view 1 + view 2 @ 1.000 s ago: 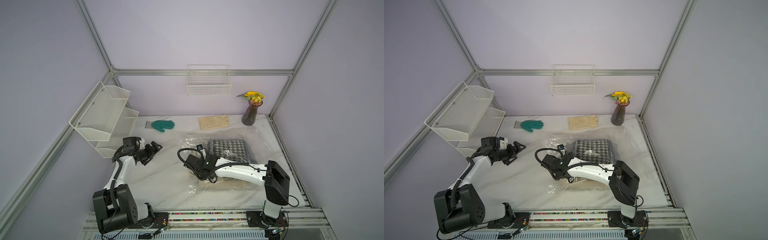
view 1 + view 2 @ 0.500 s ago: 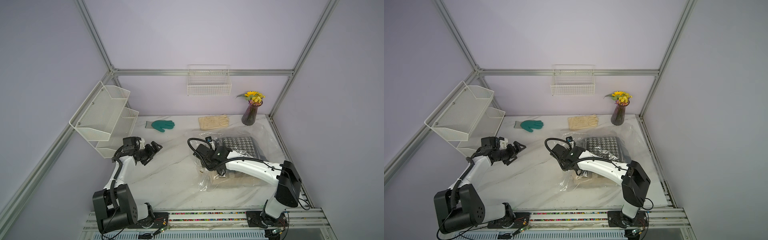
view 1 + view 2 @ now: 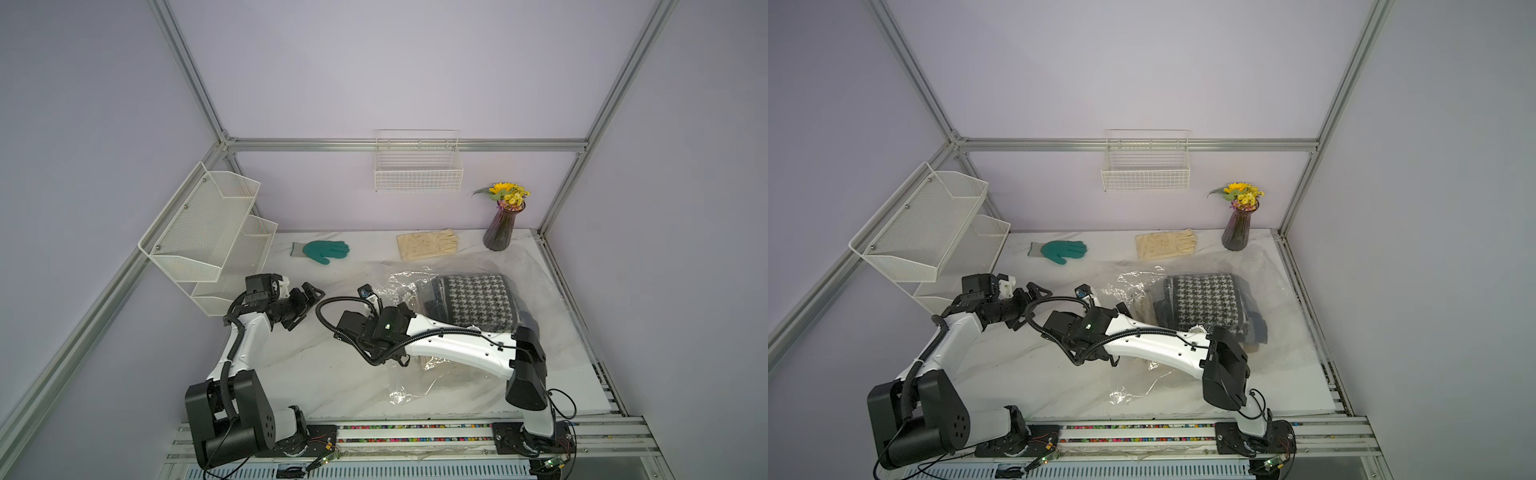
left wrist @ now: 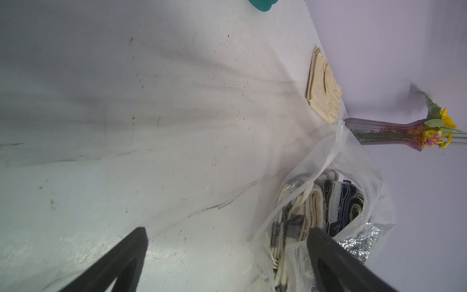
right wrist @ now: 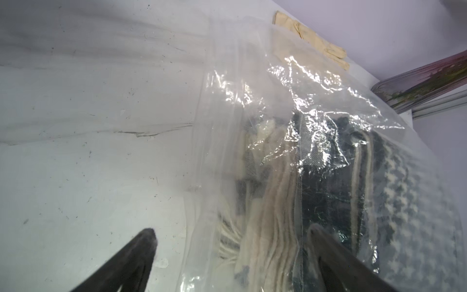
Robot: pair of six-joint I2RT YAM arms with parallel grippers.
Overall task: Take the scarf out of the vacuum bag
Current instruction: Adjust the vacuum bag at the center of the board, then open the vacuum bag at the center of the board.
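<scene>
**Two sets of jaws wide, and the scarf is in the bag**

The scarf (image 3: pixel 473 299) has black and white checks. It lies folded inside the vacuum bag (image 3: pixel 536 270), on the right side of the bench (image 3: pixel 316 374). We see it through the clear plastic in both top views. A cream cloth with a stringy fringe (image 5: pixel 265 202) lies in the bag beside it. We cannot tell if that is part of the same scarf.

The bag lies flat, and its open mouth (image 4: pixel 328 156) faces the middle of the bench. We think this lets an arm reach in from that side.

The right jaws are wide and hold nothing. In the right wrist view, one finger (image 5: pixel 129 263) is over bare bench. The other finger (image 5: pixel 341 265) is over the cloth in the bag. We think they are lining up to go into the mouth.

The left jaws are wide and empty too. They hang over the bench near the white wire shelf (image 3: pixel 208 232), apart from the bag. We think they wait to hold the bag down.

Half a second ago the right arm (image 3: pixel 457 345) reached further toward the scarf. Now it is pulled back toward the middle of the bench. The scarf sits a little further right than a second ago. The left arm (image 3: pixel 245 336) is in the same spot. Both sets of jaws are as wide as before.
</scene>
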